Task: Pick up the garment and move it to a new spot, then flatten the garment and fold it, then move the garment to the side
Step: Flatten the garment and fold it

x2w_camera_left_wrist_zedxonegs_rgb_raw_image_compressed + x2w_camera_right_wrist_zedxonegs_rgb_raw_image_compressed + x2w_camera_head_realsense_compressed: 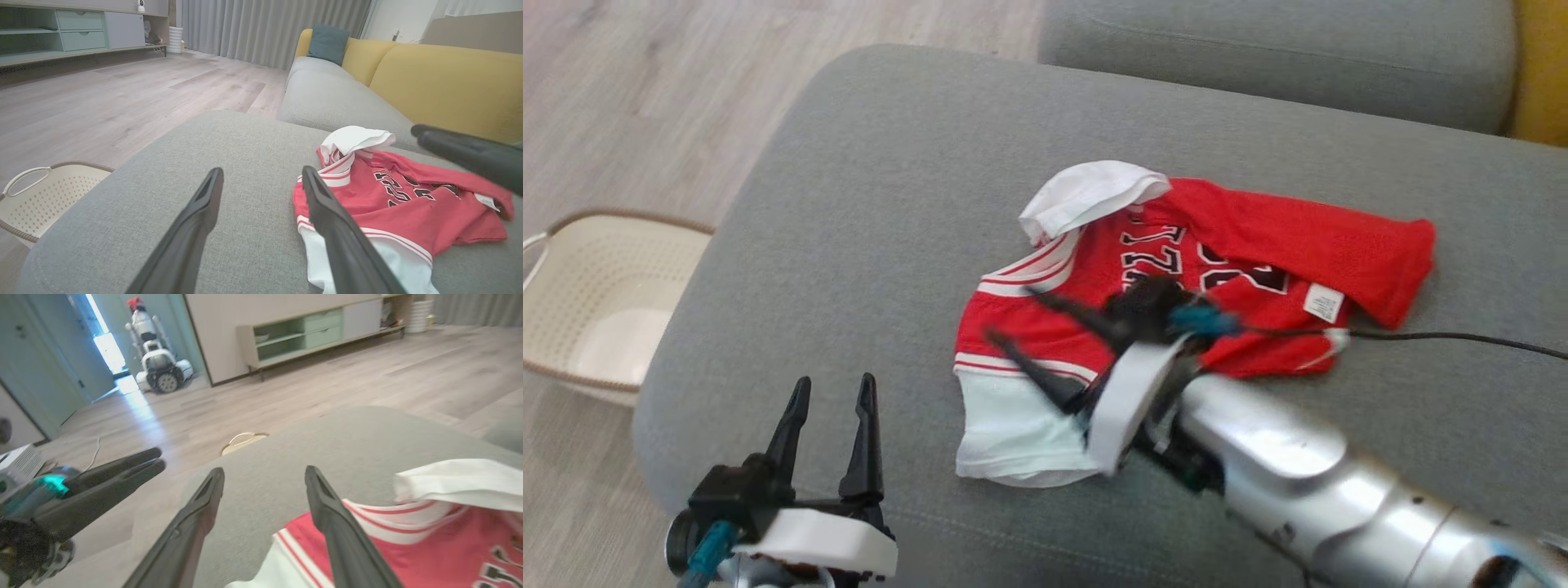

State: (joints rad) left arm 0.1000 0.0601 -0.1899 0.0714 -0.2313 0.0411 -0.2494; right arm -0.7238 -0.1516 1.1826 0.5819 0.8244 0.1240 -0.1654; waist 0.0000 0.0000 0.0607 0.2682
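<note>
- The left gripper (836, 384) is held wide open at the near left, over the grey sofa cushion (874, 188). Nothing is held between its fingers, and it is well apart from the garment.
- The right gripper (1013, 314) is seen with its fingers spread wide above the near left part of the red basketball jersey (1258, 237). Nothing is clamped between them.
- Whether the right gripper touches the cloth cannot be told. It is blurred in the head view, and in the right wrist view one finger (327, 506) merely overlaps the jersey's striped edge.
- The jersey is laid crumpled on the cushion, right of its middle. White fabric is turned up at its far left corner and a white panel is spread at its near edge.
- A white label (1323, 304) is shown towards the jersey's right side; its print is too small to be read.
- The black lettering on the jersey is partly covered by the right gripper and by folds, so it cannot be made out.
- A black cable (1462, 336) is led from the right gripper to the right edge, where it is cut off.
- A cream perforated laundry basket (596, 286) is set on the wooden floor (645, 98) left of the sofa and is cut off by the picture's edge.
</note>
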